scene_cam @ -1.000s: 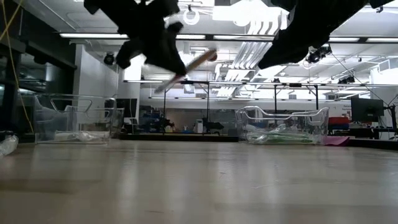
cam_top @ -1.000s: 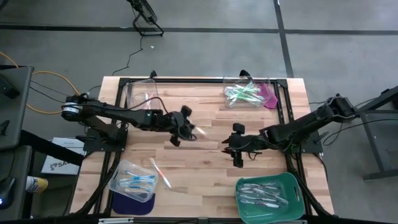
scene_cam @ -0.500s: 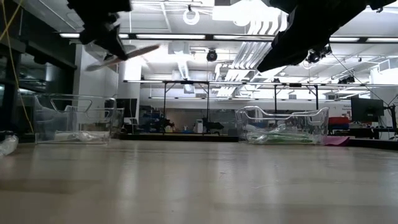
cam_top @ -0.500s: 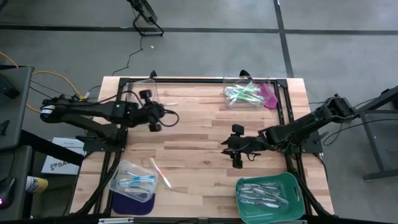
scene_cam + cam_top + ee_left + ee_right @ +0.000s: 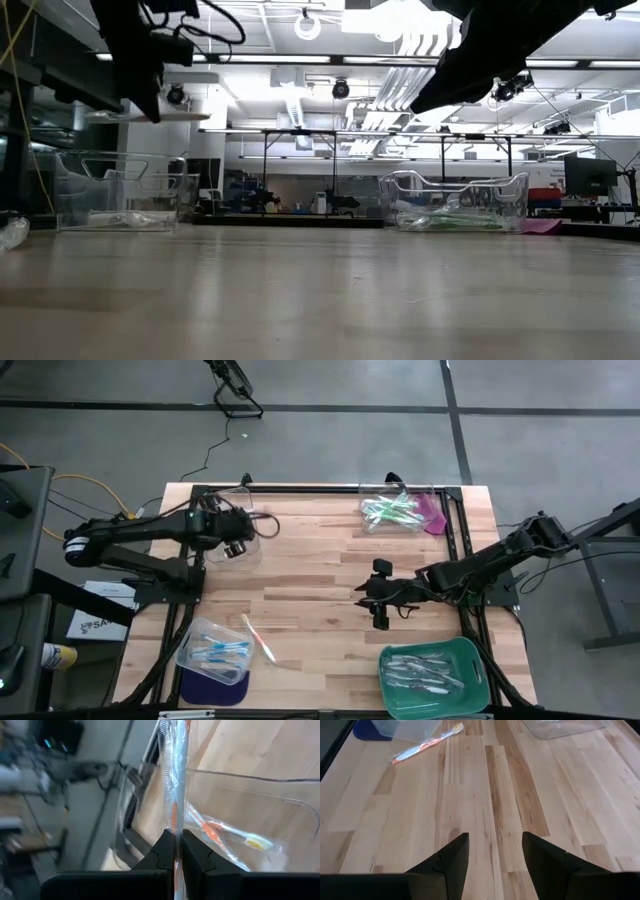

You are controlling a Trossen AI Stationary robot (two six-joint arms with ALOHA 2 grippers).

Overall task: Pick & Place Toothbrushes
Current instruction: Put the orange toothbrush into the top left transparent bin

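My left gripper hovers over the clear bin at the table's far left, shut on a pink-orange toothbrush in a clear wrapper. Another orange toothbrush lies on that bin's floor. My right gripper waits open above the table's middle right, its fingers empty. A loose pink-orange toothbrush lies flat on the wood near the front left bin. Further toothbrushes fill other containers: blue, light green and grey-white. My left gripper pinches the wrapped toothbrush near its middle between its two fingers. The toothbrush sticks out on both sides of the fingertips, across them. It is lifted clear above the bin and lies about level in the low view.
A clear bin of blue toothbrushes on a blue pad stands front left, a green tray front right, and a clear bin beside a pink pad far right. Bare wood lies between the arms.
My left gripper has carried the toothbrush from the table's middle toward the left and far edge, ending over the far left clear bin. It has turned on the way, and the toothbrush has gone from slanted to about level. It has stayed shut.
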